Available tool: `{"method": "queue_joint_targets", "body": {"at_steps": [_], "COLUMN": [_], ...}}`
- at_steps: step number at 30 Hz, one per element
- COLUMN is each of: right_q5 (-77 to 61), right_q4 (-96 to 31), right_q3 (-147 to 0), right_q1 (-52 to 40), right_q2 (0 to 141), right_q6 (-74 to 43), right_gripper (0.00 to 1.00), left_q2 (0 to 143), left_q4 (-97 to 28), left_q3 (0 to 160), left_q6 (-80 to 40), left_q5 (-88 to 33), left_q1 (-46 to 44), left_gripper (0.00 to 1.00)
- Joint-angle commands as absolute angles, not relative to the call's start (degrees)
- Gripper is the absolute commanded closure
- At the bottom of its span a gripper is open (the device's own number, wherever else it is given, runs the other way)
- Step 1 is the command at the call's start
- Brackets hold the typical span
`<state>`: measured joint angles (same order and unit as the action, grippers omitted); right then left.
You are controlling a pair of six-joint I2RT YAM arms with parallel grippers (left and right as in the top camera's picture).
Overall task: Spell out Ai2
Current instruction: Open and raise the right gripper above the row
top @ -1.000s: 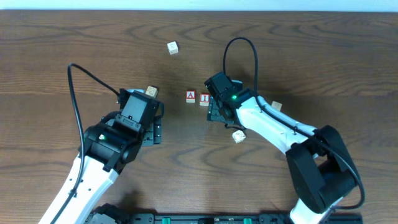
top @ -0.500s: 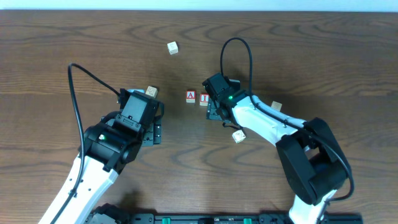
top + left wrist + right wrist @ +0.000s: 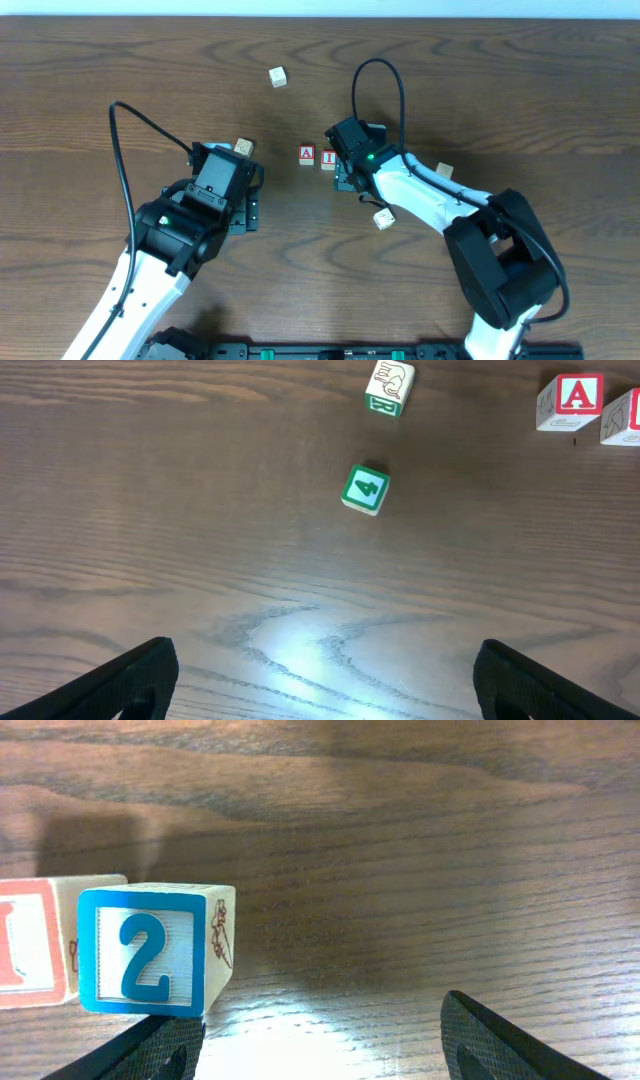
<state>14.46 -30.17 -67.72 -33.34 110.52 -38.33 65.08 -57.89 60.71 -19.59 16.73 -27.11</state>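
Observation:
A red "A" block (image 3: 306,154) and a red "I" block (image 3: 328,158) stand side by side at the table's middle. In the right wrist view a blue "2" block (image 3: 150,948) stands just right of the "I" block (image 3: 30,945), touching or almost touching it. My right gripper (image 3: 320,1050) is open, and its left finger is just below the "2" block. In the overhead view the right gripper (image 3: 346,176) covers the "2" block. My left gripper (image 3: 320,680) is open and empty over bare wood. The "A" block (image 3: 572,400) shows at the top right of the left wrist view.
A green "4" block (image 3: 364,489) and a tilted green-lettered block (image 3: 389,386) lie ahead of the left gripper. Loose blocks (image 3: 383,219) lie at the far middle (image 3: 277,76), by the left arm (image 3: 244,147), and beside the right arm (image 3: 444,170).
My right gripper has shifted very slightly to the left. The left arm and the blocks have not moved.

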Motion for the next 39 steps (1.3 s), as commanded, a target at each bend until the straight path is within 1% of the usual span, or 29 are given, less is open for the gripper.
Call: {"method": "queue_joint_targets", "body": {"at_steps": [1, 13, 15, 16, 17, 19, 20, 22, 25, 27, 30, 32, 35, 37, 39], "right_q5": [16.62, 17.08, 15.77, 14.92, 14.76, 14.59, 14.55, 14.63, 18.22, 21.21, 21.41, 20.53, 16.95, 15.18, 13.89], "right_q4": [-29.98, -29.32, -31.66, -33.04, -34.15, -36.01, -36.67, -37.58, -37.74, -37.58, -36.60, -36.07, -34.20, -32.91, -32.03], "right_q3": [-67.29, -67.29, -67.61, -67.85, -68.01, -68.16, -68.16, -68.16, -68.14, -68.14, -68.14, -68.14, -68.14, -68.14, -68.14], "right_q1": [-33.28, -33.23, -33.26, -33.36, -33.45, -33.47, -33.45, -33.39, -32.91, -32.03, -30.37, -29.08, -26.96, -26.04, -25.26], "right_q2": [111.02, 111.02, 110.74, 110.06, 109.16, 106.24, 105.03, 101.49, 97.47, 97.51, 100.07, 102.69, 106.83, 108.29, 108.81], "right_q6": [-37.60, -37.19, -38.44, -38.92, -38.92, -38.94, -38.96, -38.89, -37.85, -37.34, -35.88, -35.92, -35.92, -35.92, -35.92], "right_gripper": [0.24, 0.25, 0.36, 0.35, 0.30, 0.25, 0.25, 0.21, 0.19, 0.20, 0.21, 0.23, 0.40, 0.49, 0.51], "left_q2": [64.79, 64.79, 64.79, 64.79, 64.79, 64.79, 64.79, 64.79, 64.79, 64.79, 64.79, 64.79, 64.79, 64.79, 64.79], "left_q4": [-58.06, -58.08, -58.19, -58.41, -58.70, -58.74, -58.70, -58.65, -58.43, -58.41, -58.43, -58.43, -58.39, -58.41, -58.41], "left_q3": [61.04, 61.04, 61.04, 61.04, 61.04, 61.04, 61.04, 61.04, 61.04, 61.04, 61.04, 61.04, 61.04, 61.04, 61.04], "left_q6": [-19.25, -19.25, -19.25, -19.25, -19.25, -19.27, -19.27, -19.27, -19.29, -19.31, -19.31, -19.29, -19.29, -19.29, -19.29], "left_q5": [17.58, 17.61, 17.67, 18.11, 18.55, 18.59, 18.59, 18.59, 18.55, 18.55, 18.57, 18.57, 18.57, 18.59, 18.59], "left_q1": [-26.92, -26.92, -26.92, -26.92, -26.92, -26.92, -26.92, -26.92, -26.92, -26.92, -26.92, -26.92, -26.92, -26.92, -26.92], "left_gripper": [0.05, 0.04, 0.04, 0.05, 0.05, 0.05, 0.05, 0.05, 0.05, 0.05, 0.05, 0.05, 0.05, 0.05, 0.05]}}
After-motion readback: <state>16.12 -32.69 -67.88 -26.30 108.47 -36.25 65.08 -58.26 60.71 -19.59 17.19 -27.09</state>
